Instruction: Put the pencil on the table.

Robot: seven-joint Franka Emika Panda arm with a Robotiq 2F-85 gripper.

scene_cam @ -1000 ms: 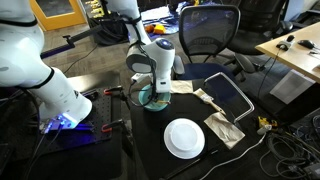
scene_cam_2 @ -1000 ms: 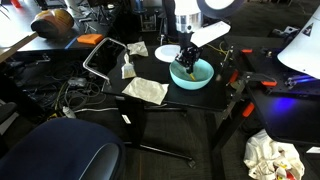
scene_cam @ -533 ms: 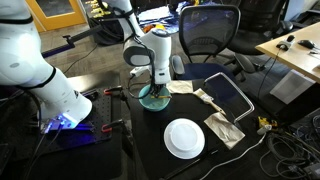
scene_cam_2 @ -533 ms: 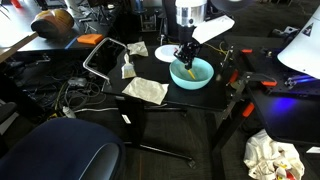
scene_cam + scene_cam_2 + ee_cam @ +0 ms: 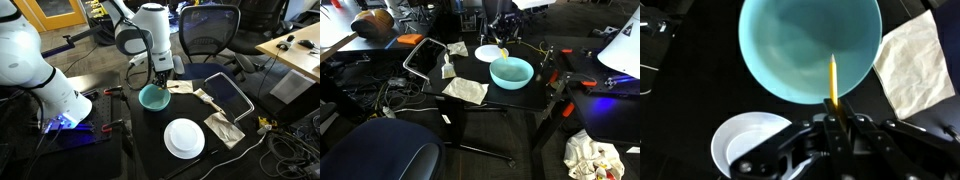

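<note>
The fingers have raised the pencil above the bowl.

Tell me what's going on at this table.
The robot arm's gripper is shut on a yellow pencil and holds it over the teal bowl, which looks empty. The bowl sits on the black table, with a white plate beside it. The pencil is not yet on the table, so the job is not done.
</note>
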